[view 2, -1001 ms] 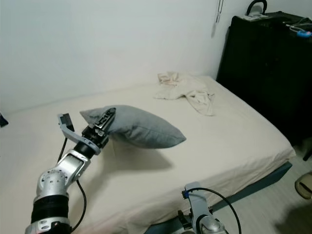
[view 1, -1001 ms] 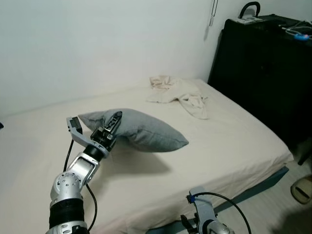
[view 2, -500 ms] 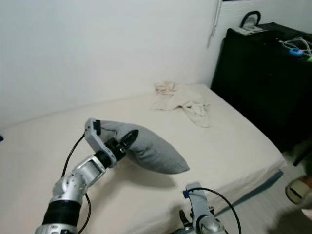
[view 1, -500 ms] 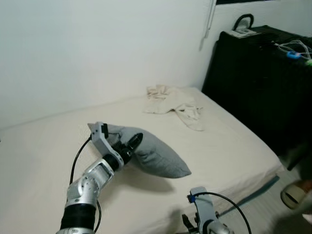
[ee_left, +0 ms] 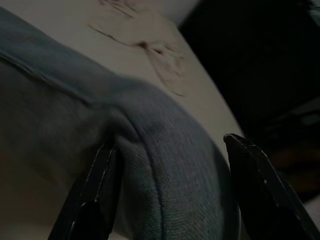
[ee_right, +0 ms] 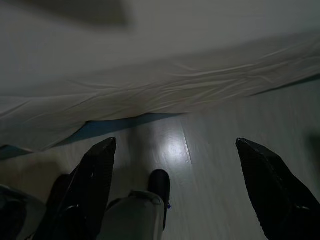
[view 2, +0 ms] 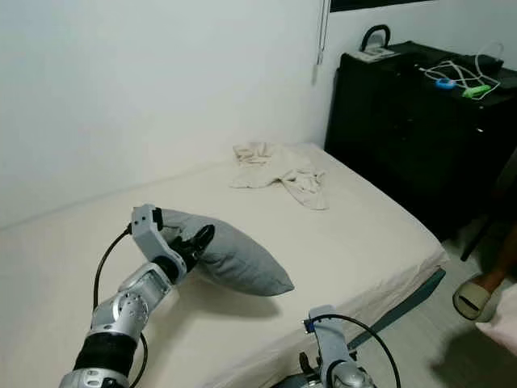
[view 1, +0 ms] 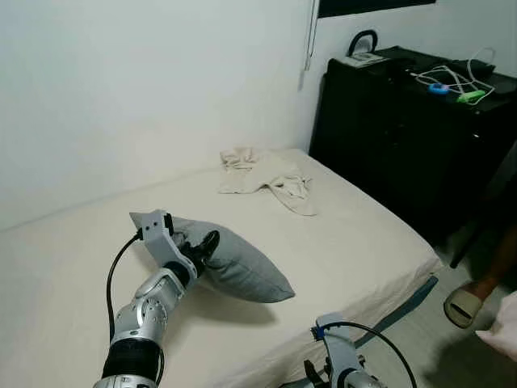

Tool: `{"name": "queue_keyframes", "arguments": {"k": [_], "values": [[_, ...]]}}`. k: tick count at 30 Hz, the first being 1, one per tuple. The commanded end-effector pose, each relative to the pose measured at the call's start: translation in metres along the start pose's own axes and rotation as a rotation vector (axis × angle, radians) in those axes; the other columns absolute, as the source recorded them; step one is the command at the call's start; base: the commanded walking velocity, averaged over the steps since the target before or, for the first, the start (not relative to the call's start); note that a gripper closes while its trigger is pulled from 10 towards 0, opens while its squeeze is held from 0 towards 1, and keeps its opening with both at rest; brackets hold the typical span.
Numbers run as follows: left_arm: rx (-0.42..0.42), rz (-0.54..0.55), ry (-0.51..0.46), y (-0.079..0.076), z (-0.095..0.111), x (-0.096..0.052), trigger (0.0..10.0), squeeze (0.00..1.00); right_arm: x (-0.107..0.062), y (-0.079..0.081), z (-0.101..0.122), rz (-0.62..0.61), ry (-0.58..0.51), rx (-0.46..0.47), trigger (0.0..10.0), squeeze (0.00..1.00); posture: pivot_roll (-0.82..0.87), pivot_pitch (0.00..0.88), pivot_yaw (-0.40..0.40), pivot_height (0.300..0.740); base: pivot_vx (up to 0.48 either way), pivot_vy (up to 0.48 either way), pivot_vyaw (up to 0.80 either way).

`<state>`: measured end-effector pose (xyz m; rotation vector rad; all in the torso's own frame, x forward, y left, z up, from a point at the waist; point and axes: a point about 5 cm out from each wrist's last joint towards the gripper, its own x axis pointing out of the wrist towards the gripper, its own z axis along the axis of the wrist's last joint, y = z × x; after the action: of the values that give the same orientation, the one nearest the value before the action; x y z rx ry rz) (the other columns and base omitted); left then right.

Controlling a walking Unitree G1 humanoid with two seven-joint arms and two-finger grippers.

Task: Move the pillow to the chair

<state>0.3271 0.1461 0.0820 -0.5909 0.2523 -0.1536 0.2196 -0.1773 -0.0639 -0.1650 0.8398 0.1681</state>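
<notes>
A grey pillow (view 1: pixel 234 264) hangs low over the cream bed (view 1: pixel 347 234) near its front edge, casting a shadow on the sheet. My left gripper (view 1: pixel 200 246) is shut on the middle of the pillow's near side. In the left wrist view the pillow's (ee_left: pixel 165 170) fabric is bunched between the two black fingers (ee_left: pixel 95 195). My right gripper (ee_right: pixel 176 142) hangs low beside the bed, open, with bare floor between its fingers; its arm (view 1: pixel 339 368) shows at the bottom of the eye views.
A crumpled cream garment (view 1: pixel 262 171) lies at the far side of the bed. A tall black dresser (view 1: pixel 396 137) with cables on top stands at the right. A person's sandalled foot (view 1: pixel 466 303) is on the floor at the right, past the bed's corner.
The whole view has shifted, bringing more of the dresser top and of a person's foot into sight. My left wrist has turned, and the pillow hangs lower and nearer the bed's front edge.
</notes>
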Motion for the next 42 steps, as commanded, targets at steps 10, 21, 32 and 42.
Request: {"name": "queue_keyframes", "arguments": {"k": [10, 21, 32, 42], "values": [[0.196, 0.121, -0.005, 0.014, 0.003, 0.002, 10.0, 0.00, 0.000, 0.005, -0.007, 0.001, 0.044, -0.002, 10.0, 0.00, -0.04, 0.000, 0.012, 0.679, 0.000, 0.000, 0.00], [0.378, 0.178, 0.065, 0.022, -0.011, 0.001, 10.0, 0.00, -0.001, 0.006, -0.010, 0.000, 0.053, 0.001, 10.0, 0.00, -0.04, 0.003, 0.015, 0.619, 0.000, 0.000, 0.00], [0.436, 0.245, 0.116, 0.035, -0.019, -0.003, 10.0, 0.00, -0.001, 0.005, -0.010, -0.003, 0.049, -0.003, 10.0, 0.00, -0.04, 0.002, 0.012, 0.569, 0.000, 0.000, 0.00], [0.497, 0.262, 0.109, 0.035, -0.019, -0.001, 10.0, 0.00, -0.001, 0.005, -0.008, 0.000, 0.034, -0.005, 10.0, 0.00, -0.04, 0.000, 0.012, 0.569, 0.000, 0.000, 0.00]]}}
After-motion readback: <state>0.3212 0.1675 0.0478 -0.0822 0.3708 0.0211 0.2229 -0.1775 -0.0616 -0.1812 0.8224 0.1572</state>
